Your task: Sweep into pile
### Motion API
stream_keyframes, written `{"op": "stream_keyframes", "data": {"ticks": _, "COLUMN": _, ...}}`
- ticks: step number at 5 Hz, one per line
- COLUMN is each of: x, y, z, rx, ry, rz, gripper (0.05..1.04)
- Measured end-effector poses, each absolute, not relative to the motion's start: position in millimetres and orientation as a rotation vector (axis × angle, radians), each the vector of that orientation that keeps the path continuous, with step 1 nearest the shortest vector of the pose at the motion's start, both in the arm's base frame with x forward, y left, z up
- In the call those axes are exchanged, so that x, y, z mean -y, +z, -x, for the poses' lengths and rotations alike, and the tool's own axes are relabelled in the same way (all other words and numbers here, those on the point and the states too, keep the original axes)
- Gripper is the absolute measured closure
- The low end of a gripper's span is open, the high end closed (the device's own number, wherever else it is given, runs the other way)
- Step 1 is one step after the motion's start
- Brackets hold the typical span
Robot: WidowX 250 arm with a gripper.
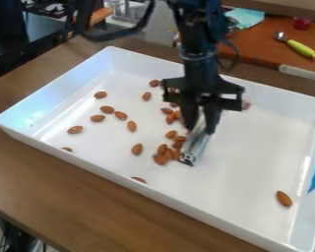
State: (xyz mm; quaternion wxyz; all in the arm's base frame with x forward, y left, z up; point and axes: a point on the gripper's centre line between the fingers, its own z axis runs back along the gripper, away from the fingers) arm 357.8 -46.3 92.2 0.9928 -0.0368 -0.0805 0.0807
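One left wall is met first, with bare floor left inside the tray. Next, loose almonds are scattered; one is partly hidden by the near wall, where the bar could be blocked before it is reached. And here is the relation to be watched: the pile is gathered just beside the bar's left side, at its lower end, with more almonds strung out behind, towards the far wall. The bar is pinched in the gripper, its long axis slanted down and out of the grip towards the near side and slightly left. By a push to the left, the pile would be driven into the strays; by one to the right, it would be left behind. Right of the gripper, broad open floor is offered for swinging round. Last, a lone almond is stranded well apart; it would best be swept from its right, where room is narrowed by the right wall.
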Motion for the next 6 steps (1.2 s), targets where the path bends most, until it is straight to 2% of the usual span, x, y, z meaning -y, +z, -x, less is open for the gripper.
{"op": "stream_keyframes", "data": {"ticks": 3, "x": -12.2, "y": 90.9, "z": -342.9, "rx": 0.181, "ry": 0.151, "rz": 0.004, "gripper": 0.765}}
{"op": "stream_keyframes", "data": {"ticks": 4, "x": -34.6, "y": 91.4, "z": -336.8, "rx": 0.195, "ry": 0.139, "rz": -0.042, "gripper": 0.765}}
{"op": "stream_keyframes", "data": {"ticks": 6, "x": -95.5, "y": 93.2, "z": -318.8, "rx": 0.225, "ry": 0.136, "rz": -0.198, "gripper": 0.765}}
